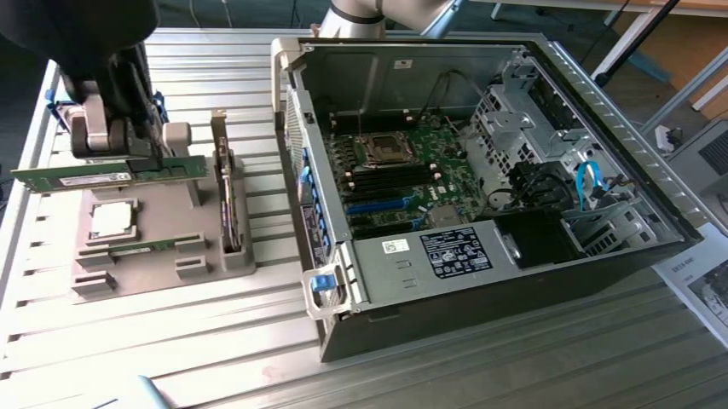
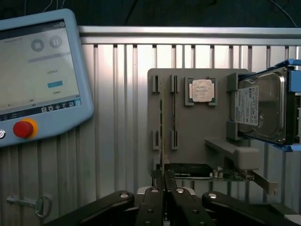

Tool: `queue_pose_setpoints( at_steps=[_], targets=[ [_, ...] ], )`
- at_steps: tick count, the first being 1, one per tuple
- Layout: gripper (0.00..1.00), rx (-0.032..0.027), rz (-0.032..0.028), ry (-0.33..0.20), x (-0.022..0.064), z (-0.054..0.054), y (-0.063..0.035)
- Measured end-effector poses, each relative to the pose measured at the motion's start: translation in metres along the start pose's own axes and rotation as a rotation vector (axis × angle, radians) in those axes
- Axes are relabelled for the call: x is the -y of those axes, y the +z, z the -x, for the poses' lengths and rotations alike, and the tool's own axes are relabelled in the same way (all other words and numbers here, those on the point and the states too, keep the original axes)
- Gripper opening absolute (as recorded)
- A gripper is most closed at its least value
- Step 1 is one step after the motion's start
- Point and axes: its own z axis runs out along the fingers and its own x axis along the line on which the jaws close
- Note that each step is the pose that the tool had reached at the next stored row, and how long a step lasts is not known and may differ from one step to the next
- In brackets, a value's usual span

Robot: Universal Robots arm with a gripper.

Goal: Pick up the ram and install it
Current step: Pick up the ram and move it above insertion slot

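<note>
Pinching the ram [image 1: 68, 178] edgewise, end effector [image 2: 164, 187] nearly closed, over gray holder [image 1: 170, 215].

We note green ram [image 1: 68, 179], grey tray [image 1: 170, 223], ribbed silver counter [image 1: 478, 371], pale-blue pendant [image 2: 42, 75] with red button [image 2: 22, 128].

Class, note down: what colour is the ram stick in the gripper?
Green. The ram shows best in the exterior view.
</note>
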Motion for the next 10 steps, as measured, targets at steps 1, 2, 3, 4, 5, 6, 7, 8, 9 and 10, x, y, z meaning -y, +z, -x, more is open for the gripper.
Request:
queue_pose_setpoints(
  at_steps=[1, 2, 3, 4, 5, 6, 7, 8, 9, 10],
  targets=[
    [0.12, 0.0000, 0.0004, 0.000, 0.0023, 0.000, 0.0000],
    [0.12, -0.0001, 0.0010, 0.000, 0.0055, -0.001, -0.0001],
    [0.12, 0.0000, 0.0015, 0.000, 0.0083, -0.001, 0.0000],
    [0.12, 0.0000, 0.0021, 0.000, 0.0116, -0.002, 0.0000],
    [0.12, 0.0000, 0.0034, 0.000, 0.0179, -0.003, -0.0001],
    [0.12, 0.0001, 0.0039, 0.000, 0.0207, -0.003, -0.0001],
    [0.12, 0.0000, 0.0052, 0.000, 0.0263, -0.004, -0.0002],
    [0.12, 0.0000, 0.0060, 0.000, 0.0305, -0.005, -0.0001],
    [0.12, 0.0000, 0.0066, 0.000, 0.0334, -0.006, -0.0002],
    [0.12, 0.0000, 0.0073, 0.000, 0.0371, -0.006, -0.0002]
  ],
)
